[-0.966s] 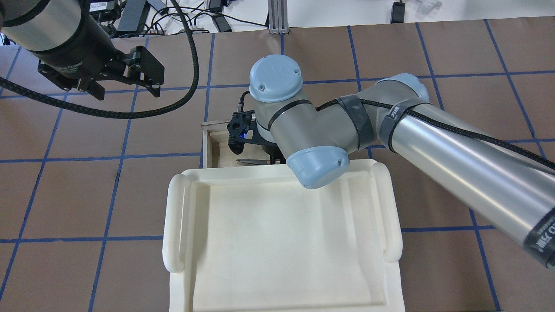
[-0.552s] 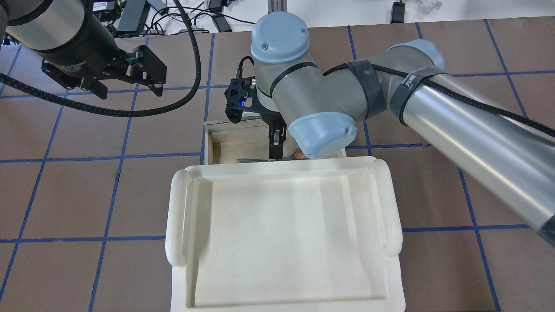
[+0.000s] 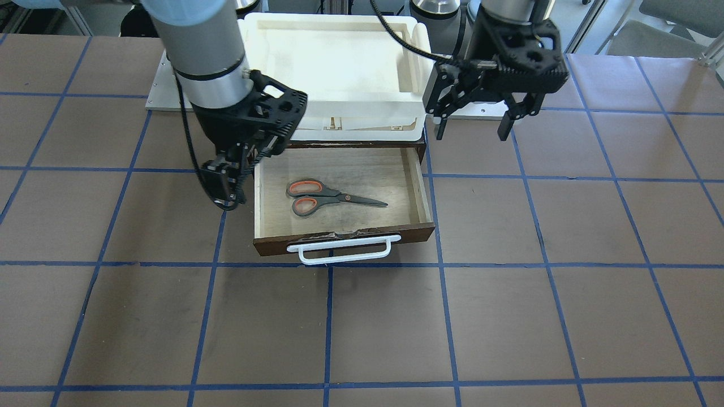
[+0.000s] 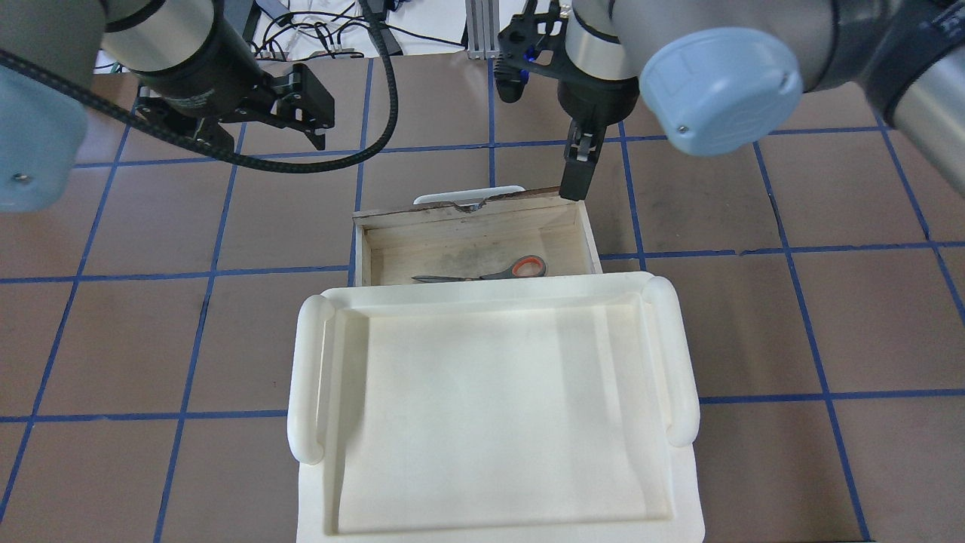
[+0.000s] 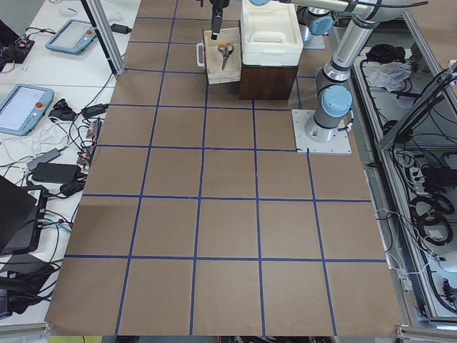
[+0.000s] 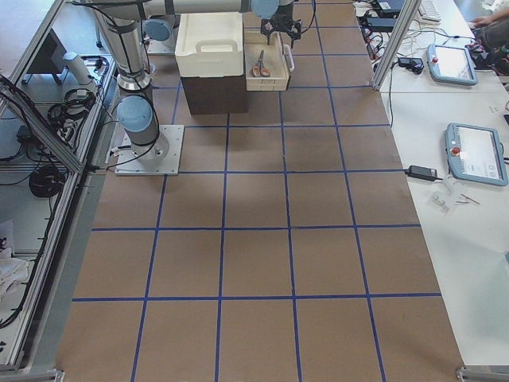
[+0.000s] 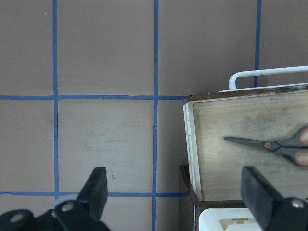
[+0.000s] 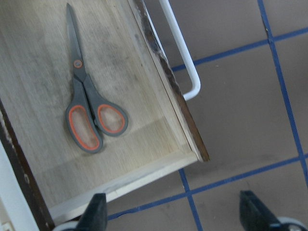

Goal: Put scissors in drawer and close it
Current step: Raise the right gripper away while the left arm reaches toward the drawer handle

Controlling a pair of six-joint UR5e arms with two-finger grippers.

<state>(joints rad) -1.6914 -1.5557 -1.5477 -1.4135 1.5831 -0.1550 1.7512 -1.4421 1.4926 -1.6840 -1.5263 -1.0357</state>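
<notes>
The scissors (image 3: 331, 198) lie flat in the open drawer (image 3: 345, 234), grey handles toward the robot's right; they also show in the overhead view (image 4: 482, 271) and both wrist views (image 8: 86, 106) (image 7: 274, 144). The dark drawer front carries a white bar handle (image 3: 339, 251). My right gripper (image 3: 225, 195) is open and empty, raised beside the drawer's front corner on the robot's right; its fingers (image 8: 96, 214) stand wide apart. My left gripper (image 3: 470, 127) is open and empty, hovering over the table off the drawer's other side.
A white plastic tray (image 4: 301, 377) sits on the dark cabinet above the drawer and overhangs its rear part. The brown table with blue tape lines (image 3: 339, 328) stretches in front of the drawer. Cables lie at the far table edge (image 4: 332, 38).
My right gripper has let go of the scissors, lifted out of the drawer and moved toward its front corner. The scissors stay in the drawer. My left gripper shifted slightly right.
</notes>
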